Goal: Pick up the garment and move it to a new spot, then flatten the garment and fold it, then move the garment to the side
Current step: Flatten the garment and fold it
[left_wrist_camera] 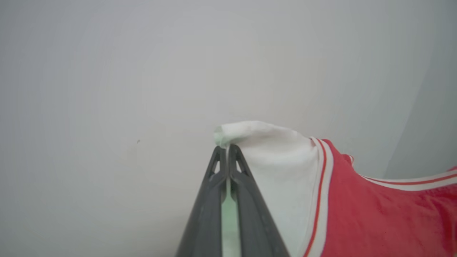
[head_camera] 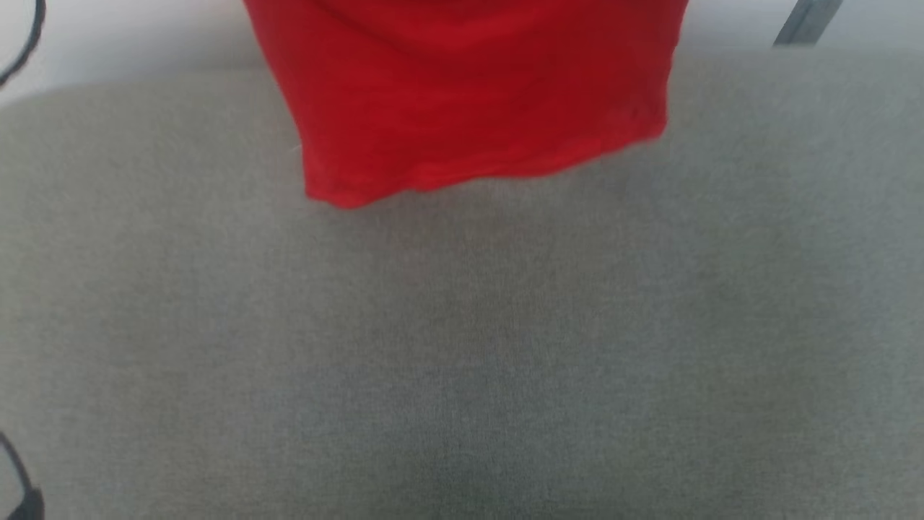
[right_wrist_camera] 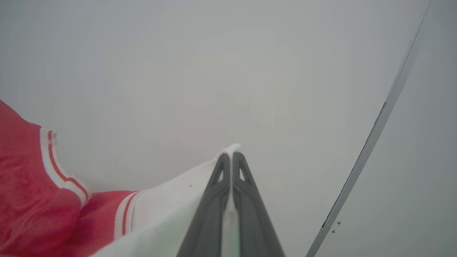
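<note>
Aloft over a grey woven surface (head_camera: 462, 347), the garment (head_camera: 469, 94), a red shirt, hangs down from the top of the head view. Its lower hem runs slightly askew, dipping toward the robot's left, and whether the hem touches the surface beneath it cannot be told. The left pincer (left_wrist_camera: 227, 147) is clamped on the garment's white sleeve (left_wrist_camera: 278, 160), its two dark fingers pressed together. A rolled fold of white cloth bulges just past the tips, and a sliver of cloth shows between the fingers further down. Beside that sleeve in the left wrist view runs the red-and-white striped trim (left_wrist_camera: 323, 185), and beyond it the garment's red body sags away toward the frame's right edge. The right pincer (right_wrist_camera: 232, 154) is likewise closed fast on the garment's other white sleeve (right_wrist_camera: 171, 203), with a small peak of cloth poking out above the fingertips. From there the sleeve slopes down to more striped trim and crumpled red cloth at the view's left. Behind the garment in both wrist views stands a plain pale wall (left_wrist_camera: 107, 89). A black cable (head_camera: 29, 43) curls off to the garment's left in the head view, and a grey bar (head_camera: 805, 22) slants at its upper right. A thin grey strip (right_wrist_camera: 375, 135) slants up the wall to the right of the garment's held sleeve.
</note>
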### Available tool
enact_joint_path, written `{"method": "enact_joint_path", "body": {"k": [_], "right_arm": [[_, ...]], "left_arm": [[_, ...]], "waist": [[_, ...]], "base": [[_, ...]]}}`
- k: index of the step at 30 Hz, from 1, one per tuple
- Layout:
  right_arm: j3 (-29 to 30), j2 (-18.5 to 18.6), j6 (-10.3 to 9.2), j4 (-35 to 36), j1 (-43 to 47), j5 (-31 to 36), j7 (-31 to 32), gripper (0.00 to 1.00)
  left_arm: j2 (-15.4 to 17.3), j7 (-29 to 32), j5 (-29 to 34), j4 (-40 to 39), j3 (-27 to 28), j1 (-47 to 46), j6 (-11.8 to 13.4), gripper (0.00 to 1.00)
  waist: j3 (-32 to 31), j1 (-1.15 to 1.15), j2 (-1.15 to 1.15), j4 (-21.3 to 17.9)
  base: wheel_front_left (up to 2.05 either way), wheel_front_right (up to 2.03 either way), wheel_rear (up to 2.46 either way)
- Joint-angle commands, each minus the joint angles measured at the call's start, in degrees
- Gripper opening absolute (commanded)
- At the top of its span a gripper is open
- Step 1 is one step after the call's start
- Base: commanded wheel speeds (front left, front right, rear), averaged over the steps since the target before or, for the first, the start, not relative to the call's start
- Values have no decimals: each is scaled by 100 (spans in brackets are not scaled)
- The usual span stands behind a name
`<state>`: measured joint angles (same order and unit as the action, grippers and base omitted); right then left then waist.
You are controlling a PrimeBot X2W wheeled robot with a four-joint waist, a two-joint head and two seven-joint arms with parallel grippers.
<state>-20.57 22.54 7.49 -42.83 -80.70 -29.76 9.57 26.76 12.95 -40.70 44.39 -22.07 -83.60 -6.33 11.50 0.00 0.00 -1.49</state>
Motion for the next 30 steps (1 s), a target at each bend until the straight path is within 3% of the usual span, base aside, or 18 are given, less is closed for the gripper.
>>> {"method": "enact_joint_path", "body": {"k": [1, 9, 12, 15, 22, 28, 30], "right_arm": [[-1, -12, 0, -90, -166, 116, -231, 0], [274, -140, 0, -957, -1167, 1104, -1920, 0], [352, -172, 0, -1213, -1425, 1412, -2265, 0], [349, -259, 0, -1429, -1450, 1585, -2385, 0], [-111, -400, 0, -1833, -914, 1524, -2323, 0], [-604, -408, 0, -1673, 27, 649, -1769, 0], [-697, -355, 0, -1587, 201, 516, -1630, 0]], "left_arm": [[-46, -154, 74, 57, -8, -179, -23, 0], [-254, -1628, 407, 559, -84, -1258, -80, 0], [-291, -2338, 461, 739, -79, -1571, -96, 0], [-332, -2628, 510, 973, -180, -1613, -112, 0], [-276, -2604, 58, 1133, -772, -885, -114, 0], [48, -1880, -817, 825, -1410, 261, -110, 0], [116, -1777, -856, 741, -1529, 434, -111, 0]], "waist": [[540, 0, 0, 26], [1392, 0, 0, 118], [1551, 0, 0, 173], [1593, 0, 0, 219], [1409, 0, 0, 320], [1036, 0, 0, 387], [972, 0, 0, 393]], "base": [[0, 0, 0], [0, 0, 0], [0, 0, 0], [0, 0, 0], [0, 0, 0], [0, 0, 0], [0, 0, 0]]}}
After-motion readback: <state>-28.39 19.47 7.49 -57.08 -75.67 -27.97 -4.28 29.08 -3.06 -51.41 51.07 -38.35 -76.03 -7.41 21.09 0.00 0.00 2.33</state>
